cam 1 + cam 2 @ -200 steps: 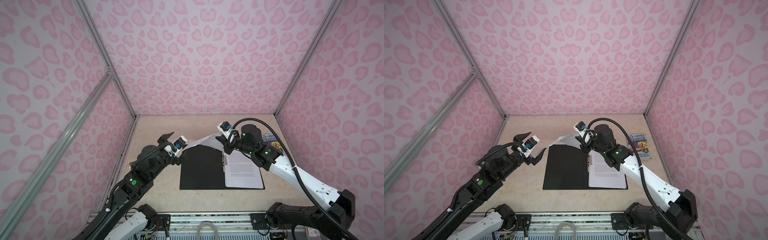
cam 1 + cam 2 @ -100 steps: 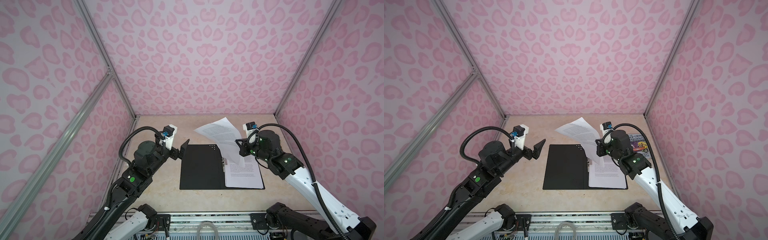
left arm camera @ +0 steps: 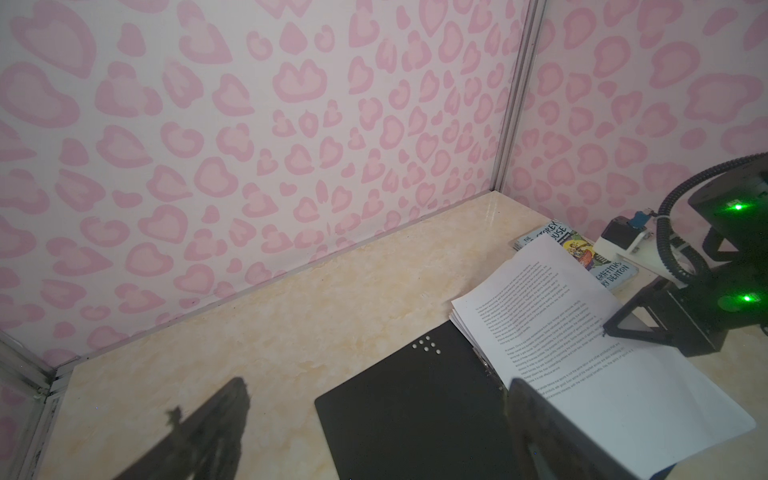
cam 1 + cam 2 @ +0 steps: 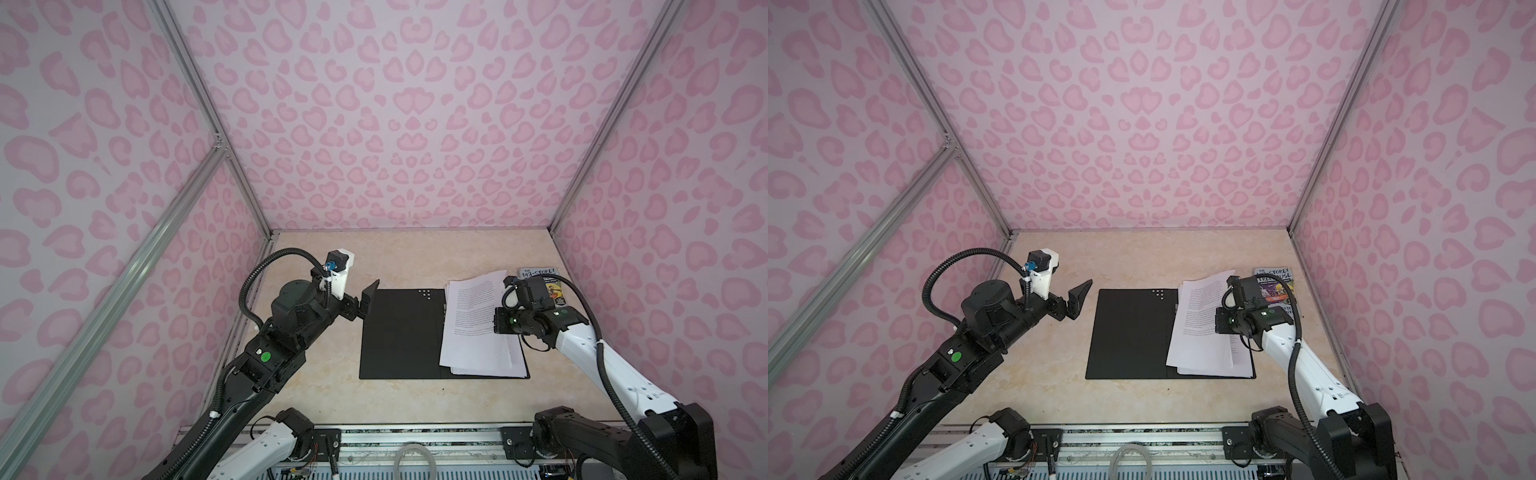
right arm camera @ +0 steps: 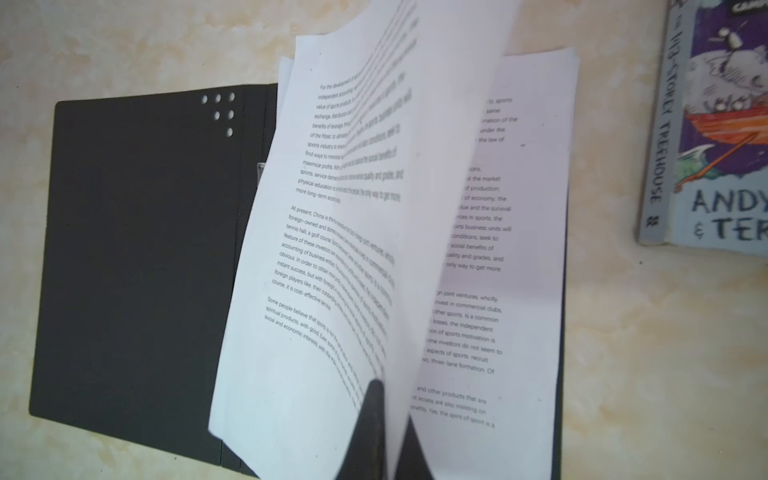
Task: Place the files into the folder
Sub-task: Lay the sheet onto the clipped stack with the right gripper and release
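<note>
Right gripper (image 3: 609,330) clenched on the long edge of the top sheet (image 5: 332,249), which bows up over the other files (image 4: 478,345) stacked on the right half of the open folder (image 4: 399,332). Paper looks light, floppy and prone to sliding, so pinch an edge, not the middle. Treehouse paperback (image 4: 1276,286) sits beside the far right corner. Left gripper (image 4: 1079,300) spread wide, empty, near the folder's far left corner.

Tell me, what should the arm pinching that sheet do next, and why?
Probably lower the sheet and release it. The right gripper is shut on its edge, holding it curled over the other files, which already lie on the right half of the open folder.
</note>
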